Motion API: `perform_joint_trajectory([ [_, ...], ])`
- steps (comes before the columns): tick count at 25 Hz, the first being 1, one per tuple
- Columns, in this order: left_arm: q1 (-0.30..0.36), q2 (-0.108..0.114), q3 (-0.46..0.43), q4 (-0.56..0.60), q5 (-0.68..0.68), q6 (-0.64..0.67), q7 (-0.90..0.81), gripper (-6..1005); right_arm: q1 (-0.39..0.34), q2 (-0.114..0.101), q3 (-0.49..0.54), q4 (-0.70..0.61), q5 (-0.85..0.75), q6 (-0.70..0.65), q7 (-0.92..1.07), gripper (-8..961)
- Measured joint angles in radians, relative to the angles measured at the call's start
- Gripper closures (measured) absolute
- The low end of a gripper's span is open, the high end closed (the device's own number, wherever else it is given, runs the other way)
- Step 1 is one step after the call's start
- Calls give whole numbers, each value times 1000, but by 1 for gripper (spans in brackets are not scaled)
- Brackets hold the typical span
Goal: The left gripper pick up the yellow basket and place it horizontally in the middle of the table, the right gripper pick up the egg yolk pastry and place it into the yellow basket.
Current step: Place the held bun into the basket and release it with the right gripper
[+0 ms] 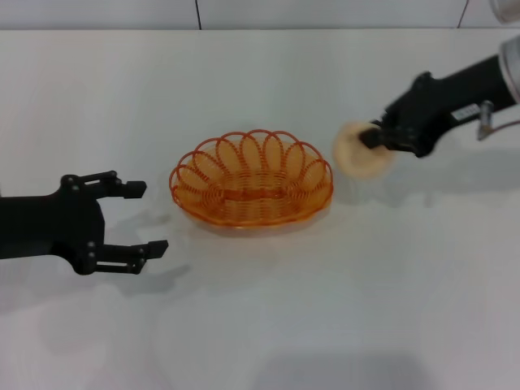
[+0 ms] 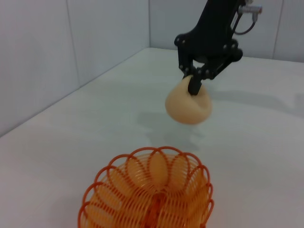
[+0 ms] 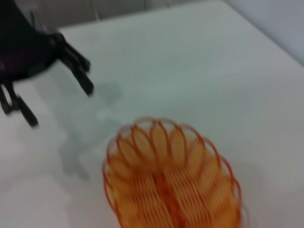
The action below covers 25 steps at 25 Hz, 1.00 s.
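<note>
Between right gripper (image 1: 375, 140) fingers, egg yolk pastry (image 1: 360, 152)

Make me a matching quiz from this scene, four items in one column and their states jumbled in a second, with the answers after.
1. left pincer
2. right pincer
3. yellow basket
4. egg yolk pastry

A. carried in the air beside the basket
B. open and holding nothing, left of the basket
C. resting empty on the table
D. shut on the pastry

Pairs: 1-B, 2-D, 3-C, 4-A
</note>
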Motion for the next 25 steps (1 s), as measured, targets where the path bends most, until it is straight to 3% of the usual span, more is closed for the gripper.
perform_joint_trajectory([
  [5,13,1,-13,17,-2,7,-6,115,43,8,-75,59,68,69,10,917],
  [13,11,2,-13,19,4,7,-6,115,67,11,-351,129,232,319,4,916],
  [25,5,1,-12,15,4,2,-1,115,74,15,-440,218,347,457,3,883],
])
